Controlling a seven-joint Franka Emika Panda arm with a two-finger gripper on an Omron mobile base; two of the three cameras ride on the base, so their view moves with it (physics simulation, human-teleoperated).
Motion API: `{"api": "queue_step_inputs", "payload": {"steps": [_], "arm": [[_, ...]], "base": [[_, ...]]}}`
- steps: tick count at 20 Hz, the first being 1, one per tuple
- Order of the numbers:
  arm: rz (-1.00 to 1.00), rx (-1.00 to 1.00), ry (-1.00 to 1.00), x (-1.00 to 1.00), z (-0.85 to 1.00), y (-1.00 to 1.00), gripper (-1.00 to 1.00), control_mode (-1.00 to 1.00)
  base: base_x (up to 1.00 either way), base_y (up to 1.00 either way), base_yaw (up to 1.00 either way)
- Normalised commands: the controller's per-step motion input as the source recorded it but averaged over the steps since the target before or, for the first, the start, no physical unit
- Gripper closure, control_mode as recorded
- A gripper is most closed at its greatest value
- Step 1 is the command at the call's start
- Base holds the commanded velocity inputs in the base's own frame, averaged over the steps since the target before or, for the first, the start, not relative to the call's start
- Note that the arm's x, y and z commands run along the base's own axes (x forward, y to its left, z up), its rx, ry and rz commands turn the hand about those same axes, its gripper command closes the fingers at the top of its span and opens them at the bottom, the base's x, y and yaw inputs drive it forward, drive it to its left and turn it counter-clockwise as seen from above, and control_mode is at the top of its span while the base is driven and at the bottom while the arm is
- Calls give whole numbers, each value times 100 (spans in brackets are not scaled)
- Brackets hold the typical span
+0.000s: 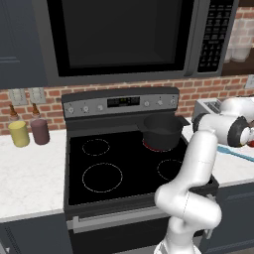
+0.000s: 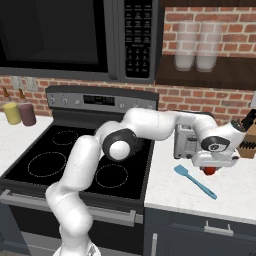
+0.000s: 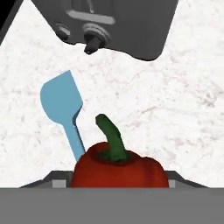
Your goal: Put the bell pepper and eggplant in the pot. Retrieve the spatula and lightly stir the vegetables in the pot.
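Observation:
The red bell pepper [image 3: 118, 173] with its green stem sits right at the hand, between the two grey finger pieces that flank it. My gripper [image 2: 210, 167] hangs over the right counter in front of the toaster, shut on the bell pepper [image 2: 210, 171]. The pale blue spatula [image 2: 195, 182] lies flat on the white counter just left of the pepper; its blade [image 3: 63, 103] points toward the toaster. The dark pot [image 1: 162, 131] stands on the stove's back right burner, well to the left of the hand. The eggplant is out of view.
A silver toaster [image 2: 187, 142] stands behind the hand, and a knife block [image 2: 247, 142] is at the far right. Two condiment bottles [image 1: 27, 131] stand on the left counter. The microwave [image 1: 124, 34] hangs low above the stove.

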Motion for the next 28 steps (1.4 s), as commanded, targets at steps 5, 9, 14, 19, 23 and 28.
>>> {"api": "queue_step_inputs", "payload": {"steps": [5,9,14,19,23,28], "arm": [[-4,-1,-36,-76,100,63,100,-100],[-3,-6,-15,-23,89,100,100,-100],[-1,-5,0,0,61,100,100,-100],[-3,-2,1,1,33,100,100,-100],[-4,0,3,9,14,100,100,-100],[-4,0,2,22,5,100,100,-100]], "base": [[0,0,0],[0,0,0],[0,0,0],[0,0,0],[0,0,0],[0,0,0]]}}
